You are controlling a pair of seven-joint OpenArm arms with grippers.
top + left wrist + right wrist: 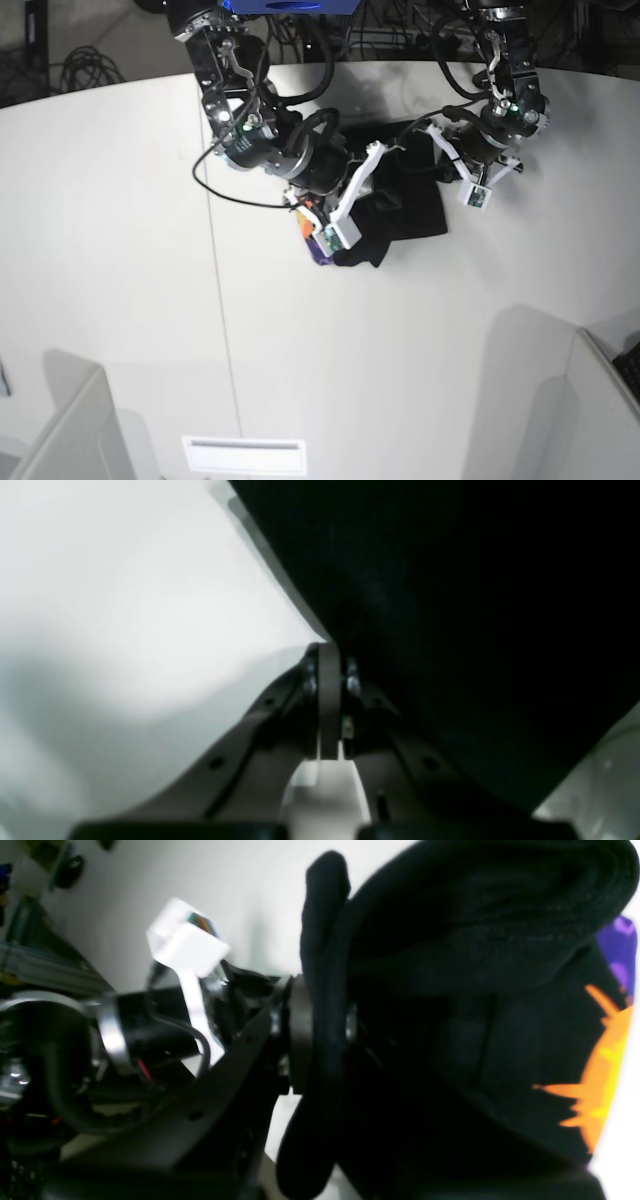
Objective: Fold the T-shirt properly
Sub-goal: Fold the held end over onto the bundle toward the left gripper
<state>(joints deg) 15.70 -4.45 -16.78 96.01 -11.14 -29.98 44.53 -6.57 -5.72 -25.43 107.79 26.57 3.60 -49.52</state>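
From the base camera I see the white desk (120, 250) with the T-shirt (405, 210) bunched into a dark heap near the far edge, at about one o'clock from the middle of the view. Starting on the left of that view, my right gripper (350, 225) sits at the shirt's nine o'clock edge, high over the desk, where a sliver of orange and purple print peeks out beside it. On the right wrist camera the jaws are clamped on a thick rolled fold of the T-shirt (450, 990): black fabric bulges out at twelve o'clock and six o'clock of the right gripper (320, 1040), and the orange sun rays on black ground show at three o'clock, at the frame's edge. Moving right across the base view, the shirt's plain black side lies mostly flat on the desk, its lower hem toward five o'clock. The left gripper (450, 160) comes in at the shirt's two o'clock corner. On the left wrist camera the jaws of the left gripper (330, 652) are pressed together at the boundary where the black T-shirt (475, 605) meets the bare desk (125, 605); I cannot tell whether any cloth is pinched between them.
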